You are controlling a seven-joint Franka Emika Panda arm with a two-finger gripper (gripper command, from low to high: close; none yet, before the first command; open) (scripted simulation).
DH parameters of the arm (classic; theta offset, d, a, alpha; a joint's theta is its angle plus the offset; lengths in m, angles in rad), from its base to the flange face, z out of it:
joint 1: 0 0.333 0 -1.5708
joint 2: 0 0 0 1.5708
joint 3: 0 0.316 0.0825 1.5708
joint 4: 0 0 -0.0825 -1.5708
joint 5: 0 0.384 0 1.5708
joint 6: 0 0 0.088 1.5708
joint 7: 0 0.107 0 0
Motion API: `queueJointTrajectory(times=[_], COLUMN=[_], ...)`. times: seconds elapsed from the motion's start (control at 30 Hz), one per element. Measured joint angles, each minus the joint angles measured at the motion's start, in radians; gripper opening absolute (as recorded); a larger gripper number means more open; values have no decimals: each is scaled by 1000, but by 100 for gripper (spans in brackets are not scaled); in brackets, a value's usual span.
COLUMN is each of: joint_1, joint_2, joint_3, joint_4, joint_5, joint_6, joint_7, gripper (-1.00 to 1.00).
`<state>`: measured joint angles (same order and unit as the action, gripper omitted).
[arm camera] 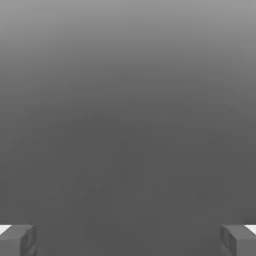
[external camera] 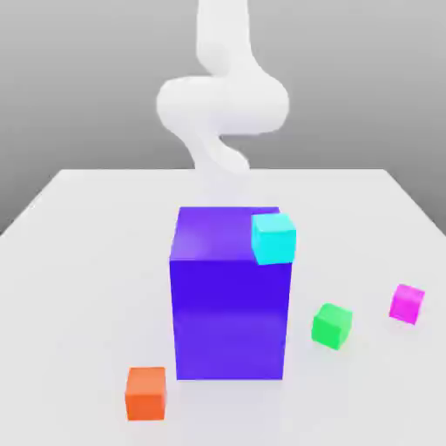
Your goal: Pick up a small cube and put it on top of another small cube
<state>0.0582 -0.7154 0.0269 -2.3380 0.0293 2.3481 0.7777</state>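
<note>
The magenta cube [external camera: 407, 304] sits on the white table [external camera: 104, 253] at the exterior view's right, with the green cube [external camera: 332, 326] to its left and slightly nearer, the two apart. The gripper [arm camera: 128, 241] stands wide open in the hand view, its fingers well spread and nothing between them. The arm [external camera: 222, 104] rises at the far side, beyond the tall blue block [external camera: 230, 318], and the step in hand looks to be the approach to the magenta cube, the task being at its very start. To do it well, the arm should travel high and swing over to the right, since the cyan cube [external camera: 273, 239] is at the block's right side and a low path could clip either one. Once above the magenta cube, it would pay to turn the wrist so the fingers meet two opposite faces squarely, because the cube looks turned a little, then come straight down with the opening centred and close gently. The green cube should be left undisturbed on the way, as it is the base for the stack, while the orange cube [external camera: 145, 395], near and left, should be easy to avoid
</note>
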Motion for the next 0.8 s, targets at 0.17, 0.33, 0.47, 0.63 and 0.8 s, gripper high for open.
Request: queueJointTrajectory(times=[0.17, 0.33, 0.47, 0.63, 0.8], joint_1=[120, 225, 296, 388, 530], joint_2=[172, 337, 470, 643, 824], joint_3=[68, 156, 242, 346, 346], joint_4=[-77, -153, -213, -289, -356], joint_5=[49, 80, 83, 20, -156], joint_6=[97, 193, 270, 369, 466], joint_7=[-37, -62, -65, -22, 103], gripper=[0, 0, 0, 0, 0])
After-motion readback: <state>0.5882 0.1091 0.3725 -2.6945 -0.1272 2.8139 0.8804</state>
